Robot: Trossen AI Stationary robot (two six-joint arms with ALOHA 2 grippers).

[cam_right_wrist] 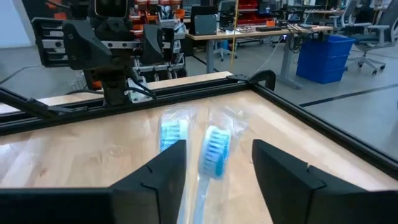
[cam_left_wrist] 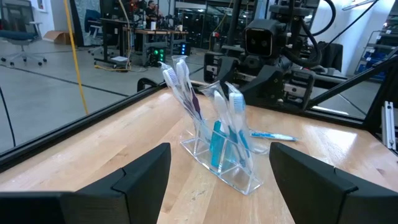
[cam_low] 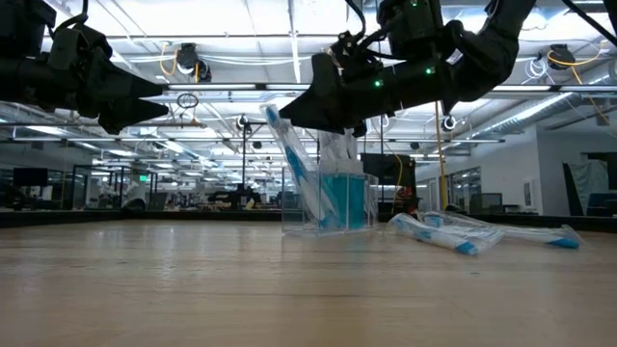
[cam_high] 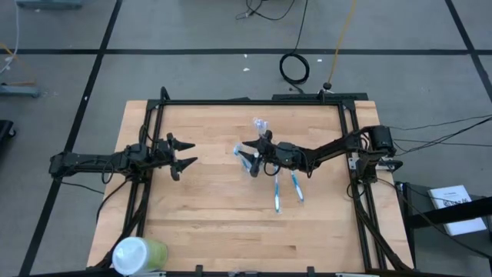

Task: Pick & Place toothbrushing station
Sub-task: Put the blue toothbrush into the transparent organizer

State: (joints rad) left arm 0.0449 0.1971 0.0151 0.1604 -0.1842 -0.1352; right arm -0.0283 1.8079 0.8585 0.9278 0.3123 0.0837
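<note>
The toothbrushing station is a clear plastic holder (cam_left_wrist: 224, 169) standing upright on the wooden table near its middle (cam_high: 254, 163). Several wrapped blue-and-white toothbrushes (cam_left_wrist: 180, 87) lean in it, heads up. My right gripper (cam_right_wrist: 217, 146) hovers level just above the holder (cam_low: 328, 202). It is open, with its fingers on either side of one brush head (cam_right_wrist: 214, 152) and a gap showing on both sides. Two more toothbrushes (cam_high: 277, 196) (cam_high: 296, 187) lie flat on the table just to the near right of the holder. My left gripper (cam_high: 183, 154) waits open toward the left, pointing at the holder.
A green cup with a white lid (cam_high: 138, 254) stands at the table's near left corner. A black frame rail (cam_high: 254, 101) runs along the far edge and down both sides. Bare wood lies between my left gripper and the holder and across the near half.
</note>
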